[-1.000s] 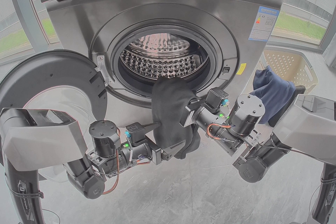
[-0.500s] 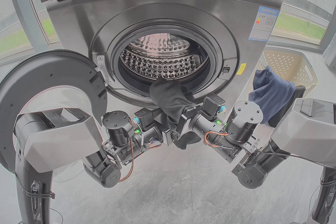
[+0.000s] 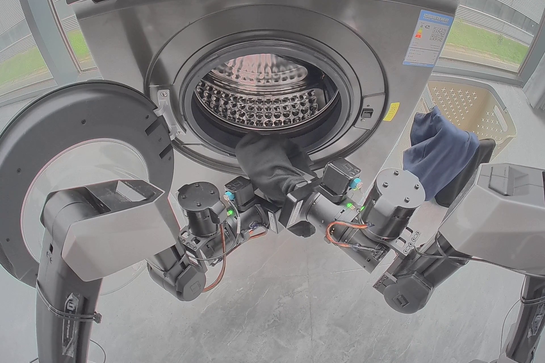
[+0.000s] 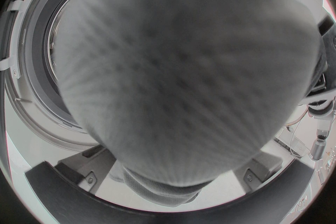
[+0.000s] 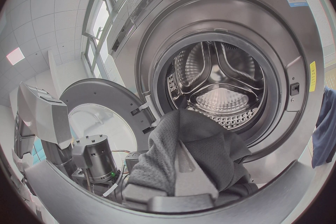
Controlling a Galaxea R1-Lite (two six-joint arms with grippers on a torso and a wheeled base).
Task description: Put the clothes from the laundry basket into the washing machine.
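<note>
Pinching black garment (image 3: 271, 163) with right hand (image 3: 290, 189), pads pressed together on the cloth. Right arm lying at 4 o'clock of the garment, wrist low in front of washing machine (image 3: 340, 18).

Garment location: bunched on the 6 o'clock lip of the machine's round opening. Upper part overlapping the opening, lower part outside and below the rim, draped down over both hands. Mesh-textured fabric wrapped around one right finger in right wrist view.

Left hand (image 3: 271, 208) tucked under the garment at its 6 o'clock, just beside the right hand. Fingers spread wide, cloth covering the tips. Cloth sitting right against the left wrist lens, blurred, with the opening's rim at the edge.

Perforated steel drum (image 3: 255, 97) visible at 12 o'clock of the garment. Door (image 3: 74, 131) swung open at 9 o'clock of the opening.

Laundry basket (image 3: 482, 103) at 3 o'clock of the machine, well apart from both hands. Blue garment (image 3: 443, 151) draped over its near rim, part hanging outside.
</note>
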